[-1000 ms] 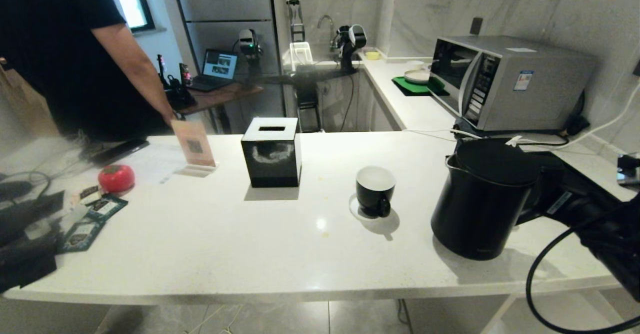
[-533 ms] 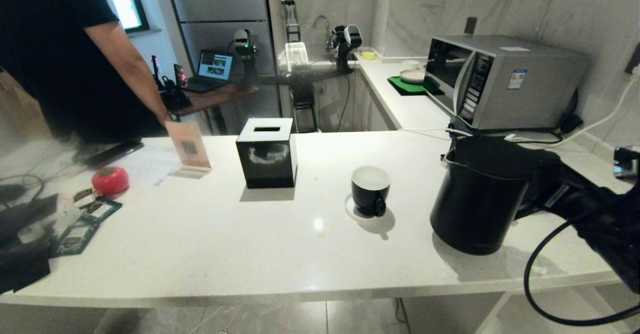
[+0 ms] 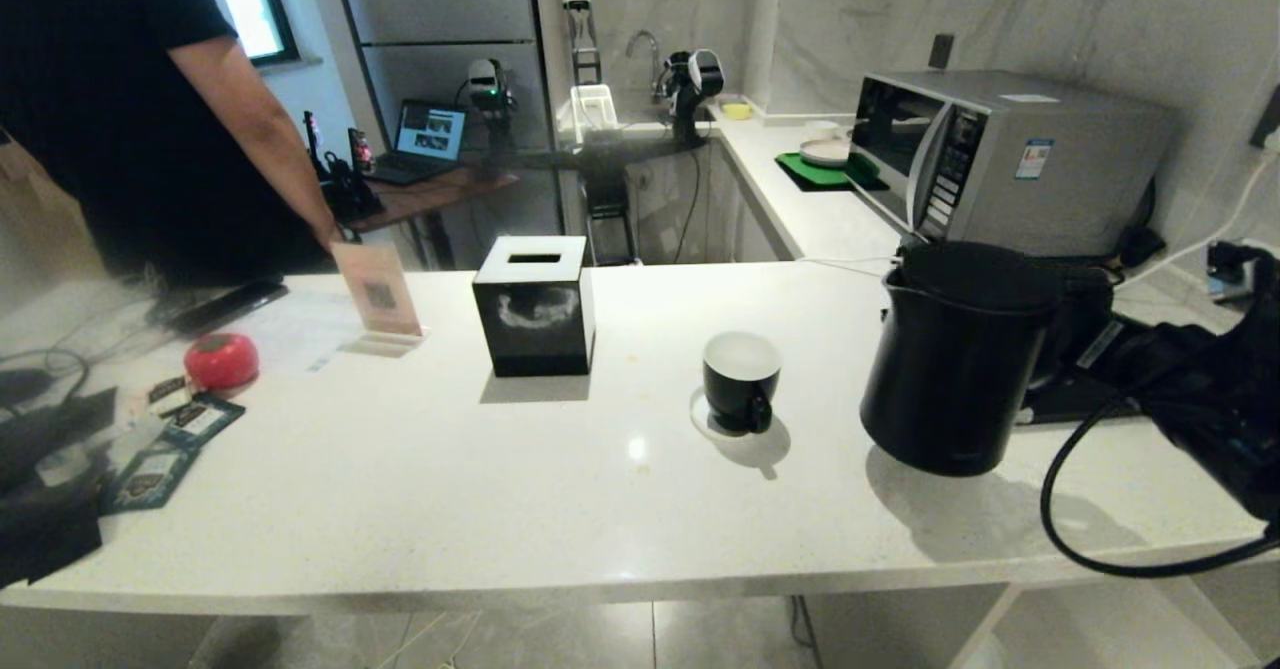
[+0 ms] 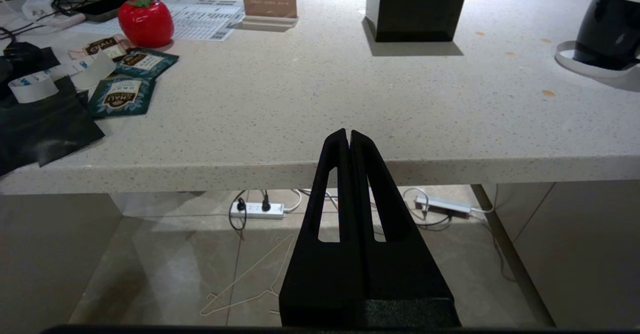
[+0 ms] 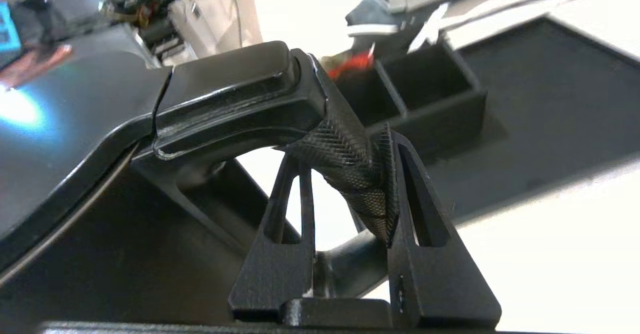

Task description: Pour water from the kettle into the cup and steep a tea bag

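The tall black kettle [image 3: 950, 359] hangs a little above the white counter [image 3: 500, 489] at the right, its shadow below it. My right gripper [image 5: 345, 149] is shut on the kettle's textured loop handle [image 5: 350, 164]; in the head view the kettle hides it and only the arm [image 3: 1190, 399] shows. The black cup [image 3: 741, 381], white inside, stands on a white coaster left of the kettle, its handle towards me. Green tea bag packets [image 3: 185, 419] lie at the counter's left end. My left gripper [image 4: 348, 133] is parked, shut and empty, below the counter's front edge.
A black cube tissue box [image 3: 535, 304] stands behind and left of the cup. A microwave [image 3: 1000, 164] is behind the kettle, with a black tray [image 3: 1085, 404] beside it. A person [image 3: 120, 109] stands at the far left, near a card stand [image 3: 378, 289] and a red ornament [image 3: 221, 360].
My right arm has lifted the kettle off the counter. The head view shifted slightly at first. Cup, tissue box and left gripper have stayed put.
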Available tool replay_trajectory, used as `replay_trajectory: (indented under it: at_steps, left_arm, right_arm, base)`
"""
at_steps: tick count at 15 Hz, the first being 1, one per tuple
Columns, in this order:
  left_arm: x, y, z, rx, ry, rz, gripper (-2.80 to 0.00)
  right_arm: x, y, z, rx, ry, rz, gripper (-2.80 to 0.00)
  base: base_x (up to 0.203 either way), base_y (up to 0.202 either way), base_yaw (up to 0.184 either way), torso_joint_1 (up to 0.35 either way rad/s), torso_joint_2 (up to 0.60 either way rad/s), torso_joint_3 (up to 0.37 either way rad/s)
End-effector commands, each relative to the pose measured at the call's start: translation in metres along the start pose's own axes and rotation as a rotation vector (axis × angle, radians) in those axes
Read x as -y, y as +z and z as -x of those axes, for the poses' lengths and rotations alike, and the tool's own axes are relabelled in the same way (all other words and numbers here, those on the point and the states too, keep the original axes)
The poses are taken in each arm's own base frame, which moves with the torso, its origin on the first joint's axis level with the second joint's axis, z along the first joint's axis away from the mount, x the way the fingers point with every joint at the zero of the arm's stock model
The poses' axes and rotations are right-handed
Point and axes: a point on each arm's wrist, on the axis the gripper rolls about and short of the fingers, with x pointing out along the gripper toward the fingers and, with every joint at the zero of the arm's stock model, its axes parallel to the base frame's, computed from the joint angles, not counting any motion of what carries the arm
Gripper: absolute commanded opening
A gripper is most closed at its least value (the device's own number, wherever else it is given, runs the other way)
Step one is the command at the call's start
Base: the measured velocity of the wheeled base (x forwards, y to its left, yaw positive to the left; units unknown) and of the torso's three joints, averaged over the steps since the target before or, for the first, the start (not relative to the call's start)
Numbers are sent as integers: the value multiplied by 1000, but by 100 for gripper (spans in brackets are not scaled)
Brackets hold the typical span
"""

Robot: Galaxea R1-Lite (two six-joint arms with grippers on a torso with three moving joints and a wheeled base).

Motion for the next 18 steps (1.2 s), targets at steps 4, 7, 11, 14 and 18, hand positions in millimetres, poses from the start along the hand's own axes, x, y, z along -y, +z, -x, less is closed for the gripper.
replay_trajectory:
  at_steps: [4, 7, 11, 14, 18]
  left_arm:
    - [0, 0, 0, 0, 0, 0, -280]
    - [0, 0, 0, 0, 0, 0, -280]
    - [0, 0, 0, 0, 0, 0, -280]
    - [0, 0, 0, 0, 0, 0, -280]
    - [0, 0, 0, 0, 0, 0, -280]
  right_arm:
    - [-26, 7, -9, -12, 62, 29, -280]
    - [-38, 0, -15, -28, 93, 72, -280]
    - [-40, -3, -20, -39, 94, 82, -280]
    - [-43, 1, -28, -45, 90, 84, -280]
    - [-47, 7, -40, -54, 74, 88, -280]
  base:
    - [0, 0, 0, 0, 0, 0]
    - [0, 0, 0, 0, 0, 0]
    - [0, 0, 0, 0, 0, 0]
    - [0, 0, 0, 0, 0, 0]
    - [0, 0, 0, 0, 0, 0]
